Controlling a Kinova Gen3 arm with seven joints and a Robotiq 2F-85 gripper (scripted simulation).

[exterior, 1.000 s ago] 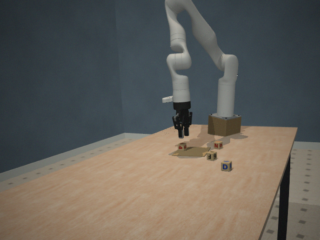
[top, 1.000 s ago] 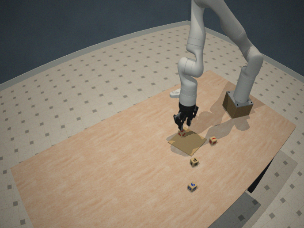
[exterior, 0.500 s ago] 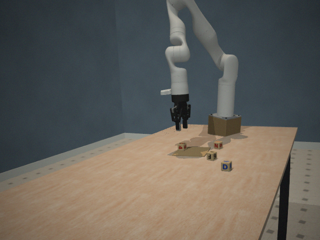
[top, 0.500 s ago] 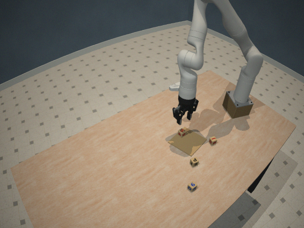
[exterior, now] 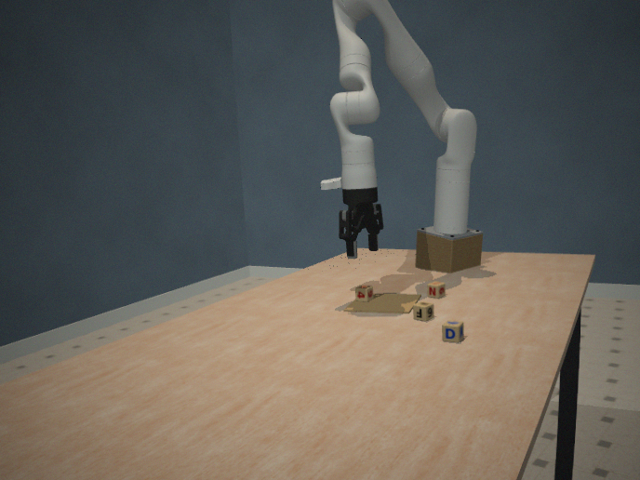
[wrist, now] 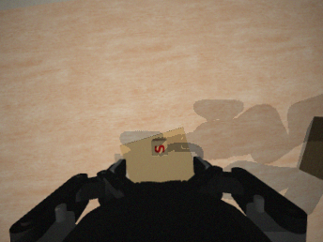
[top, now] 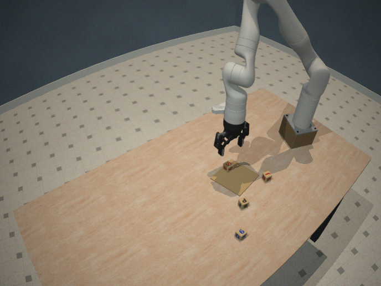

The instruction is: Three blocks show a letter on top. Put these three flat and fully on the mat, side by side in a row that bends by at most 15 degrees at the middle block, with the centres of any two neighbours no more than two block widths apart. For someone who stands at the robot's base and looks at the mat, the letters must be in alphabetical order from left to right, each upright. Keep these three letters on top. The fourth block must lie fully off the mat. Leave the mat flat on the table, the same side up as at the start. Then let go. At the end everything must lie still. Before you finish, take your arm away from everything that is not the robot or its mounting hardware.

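Note:
The gripper [top: 230, 148] [exterior: 362, 251] [wrist: 160, 168] is wide open and empty, above the mat [top: 238, 181] [exterior: 385, 305] [wrist: 141, 168]. Below it the red S block [top: 227, 166] [exterior: 364, 293] [wrist: 160, 147] sits flat on the mat, near one edge. Its S lies sideways in the wrist view, where the base is at the right. A block with a red bar-like mark on top [top: 266, 176] [exterior: 435, 290] lies off the mat, towards the base side. A block with a black P-like letter [top: 243, 203] [exterior: 423, 312] lies off the mat's near corner. A block with a blue 6 or 9 on top [top: 241, 234] [exterior: 452, 331] lies farther out.
The robot's base box [top: 297, 135] [exterior: 448, 250] [wrist: 314, 147] stands on the table [top: 138, 197] [exterior: 258, 371] [wrist: 70, 75] beyond the mat. The table's long edge runs past the red-marked, black and blue blocks. Arm shadows fall across the mat and table.

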